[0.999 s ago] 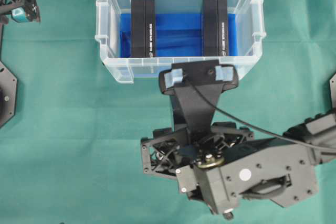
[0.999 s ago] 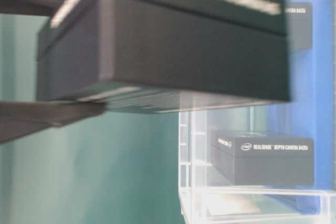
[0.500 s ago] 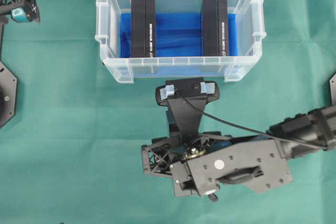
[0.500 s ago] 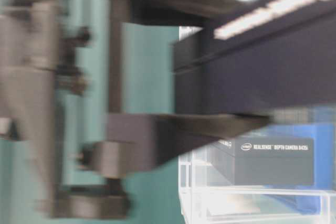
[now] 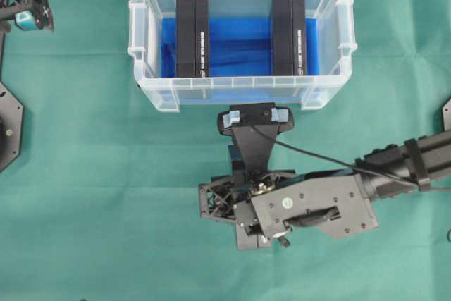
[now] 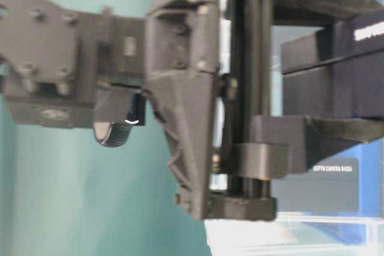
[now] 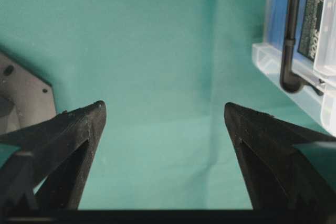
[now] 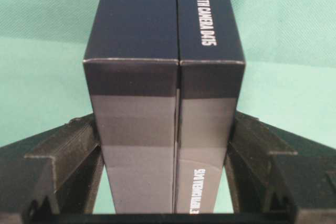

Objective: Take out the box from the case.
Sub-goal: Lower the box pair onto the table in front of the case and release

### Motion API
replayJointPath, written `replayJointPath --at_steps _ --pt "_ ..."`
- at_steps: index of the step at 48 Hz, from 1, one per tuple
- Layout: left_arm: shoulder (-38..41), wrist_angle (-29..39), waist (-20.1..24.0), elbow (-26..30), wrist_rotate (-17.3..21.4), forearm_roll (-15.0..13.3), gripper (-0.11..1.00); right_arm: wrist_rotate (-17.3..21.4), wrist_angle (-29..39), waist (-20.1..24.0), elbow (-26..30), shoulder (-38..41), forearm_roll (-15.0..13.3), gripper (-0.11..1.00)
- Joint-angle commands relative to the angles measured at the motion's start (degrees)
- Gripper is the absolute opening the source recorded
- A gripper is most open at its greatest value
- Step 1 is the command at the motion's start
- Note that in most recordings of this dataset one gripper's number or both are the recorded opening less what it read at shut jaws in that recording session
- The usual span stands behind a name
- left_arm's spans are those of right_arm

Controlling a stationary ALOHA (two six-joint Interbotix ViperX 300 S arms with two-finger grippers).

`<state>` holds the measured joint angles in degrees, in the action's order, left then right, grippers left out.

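The right end effector (image 8: pixel 165 145) grips a dark box (image 8: pixel 163 98) between its two fingers (image 8: pixel 68 150), one pressed to each long side. In the overhead view this end effector (image 5: pixel 236 167) sits just outside the near wall of the case (image 5: pixel 239 93), above the green counter (image 5: pixel 106 174). Beyond it, inside the case, two more dark boxes (image 5: pixel 192 37) stand on edge on the blue lining. The left end effector (image 7: pixel 163 129) is spread wide with nothing between its fingers, well apart from the case's corner.
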<state>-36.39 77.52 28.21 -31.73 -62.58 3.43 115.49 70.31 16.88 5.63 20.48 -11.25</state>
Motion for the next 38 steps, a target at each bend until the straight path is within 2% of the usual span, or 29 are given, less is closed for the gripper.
replayJointPath --at_steps 1,11,38 --pt "-0.18 -0.18 0.00 0.62 0.00 0.26 0.99 0.00 -2.11 -0.18 -0.35 -1.14 0.26 0.68" --pt "-0.18 -0.18 -0.09 0.44 0.00 0.26 0.99 0.00 -3.08 -0.26 -1.58 -0.88 0.79 0.68" --pt "-0.26 -0.09 -0.09 0.35 0.09 0.26 0.99 -0.44 -3.25 -0.53 -1.58 -1.41 -0.26 0.68"
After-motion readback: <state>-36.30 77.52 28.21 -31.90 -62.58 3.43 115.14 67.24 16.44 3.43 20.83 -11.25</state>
